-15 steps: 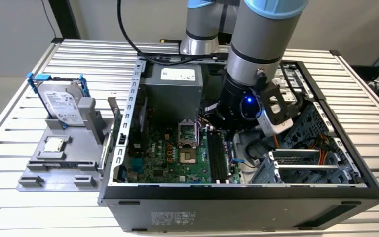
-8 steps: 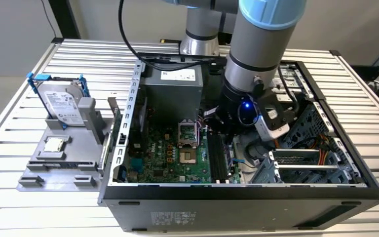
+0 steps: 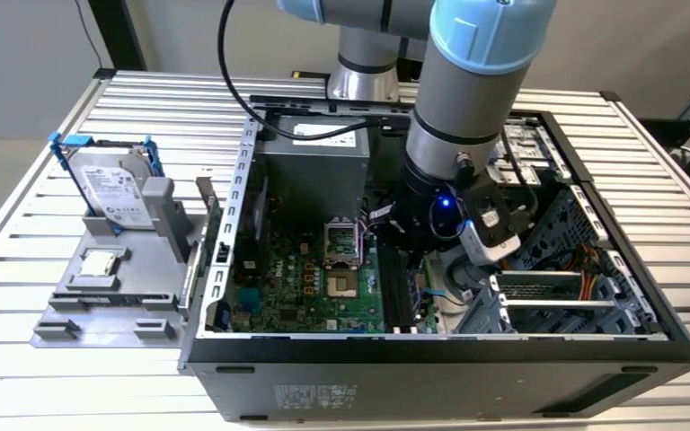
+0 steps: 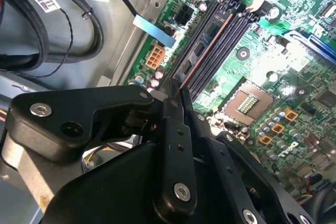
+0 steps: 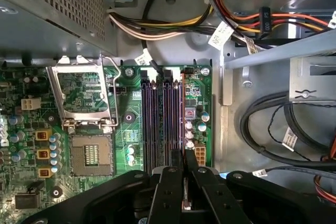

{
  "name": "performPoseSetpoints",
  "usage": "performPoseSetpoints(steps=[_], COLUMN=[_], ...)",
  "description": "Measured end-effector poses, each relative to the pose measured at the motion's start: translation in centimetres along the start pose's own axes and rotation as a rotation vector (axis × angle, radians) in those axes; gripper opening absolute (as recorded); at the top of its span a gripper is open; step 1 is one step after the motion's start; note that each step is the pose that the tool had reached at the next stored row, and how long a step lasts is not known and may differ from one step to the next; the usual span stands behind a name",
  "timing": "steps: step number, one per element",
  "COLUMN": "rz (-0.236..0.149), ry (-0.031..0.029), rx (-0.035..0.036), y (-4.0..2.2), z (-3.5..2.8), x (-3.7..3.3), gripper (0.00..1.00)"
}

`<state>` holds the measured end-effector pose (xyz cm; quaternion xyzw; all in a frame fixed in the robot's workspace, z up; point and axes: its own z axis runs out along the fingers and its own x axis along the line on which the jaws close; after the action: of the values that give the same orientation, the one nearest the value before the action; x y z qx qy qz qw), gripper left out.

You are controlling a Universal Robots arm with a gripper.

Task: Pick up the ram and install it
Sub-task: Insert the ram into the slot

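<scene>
Right, nearest me is the dark side wall of the open case (image 3: 441, 377), which lies on the slatted metal bench (image 3: 33, 386). Just over that wall the green board (image 3: 309, 287) lies flat on the case floor. It has an open socket (image 5: 92, 153) and, beside that, a row of long black slots (image 5: 157, 124).

The arm (image 3: 465, 99) hangs over those slots with its wrist inside the case, and a blue light (image 3: 441, 202) glows there. In both wrist views the hand (image 4: 180, 94) is closed. Its two black fingers (image 5: 170, 182) stand close together and pinch the ram (image 4: 207, 51) by one end.

The ram stands on its long edge, thin and dark with a coppery line along it. It runs away from the fingertips in line with the slots, on the side of the row nearer the board's edge. It sits right down at slot level, though I cannot tell whether it is pressed fully home.

Beyond the slots a bundle of coloured cables (image 5: 157, 27) crosses the case by the grey power box (image 3: 313, 175). Toward the exterior view's left, outside the case, a silver drive (image 3: 118, 189) in a blue frame stands upright in a grey holder (image 3: 105, 296). Furthest back, the arm's base (image 3: 363, 76) rises from the bench behind the case.
</scene>
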<state>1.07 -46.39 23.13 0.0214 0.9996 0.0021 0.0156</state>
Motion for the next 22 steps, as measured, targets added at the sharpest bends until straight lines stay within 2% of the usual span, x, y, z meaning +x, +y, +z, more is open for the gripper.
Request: performPoseSetpoints(steps=[5, 18, 22], rz=[0.000, 0.000, 0.000], ry=[0.0001, 0.0002, 0.0003], rx=[0.0000, 0.0019, 0.0022], y=[0.00, -0.01, -0.02], z=[0.03, 1.06, 1.10], x=[-0.01, -0.10, -0.09], gripper=[0.00, 0.00, 0.00])
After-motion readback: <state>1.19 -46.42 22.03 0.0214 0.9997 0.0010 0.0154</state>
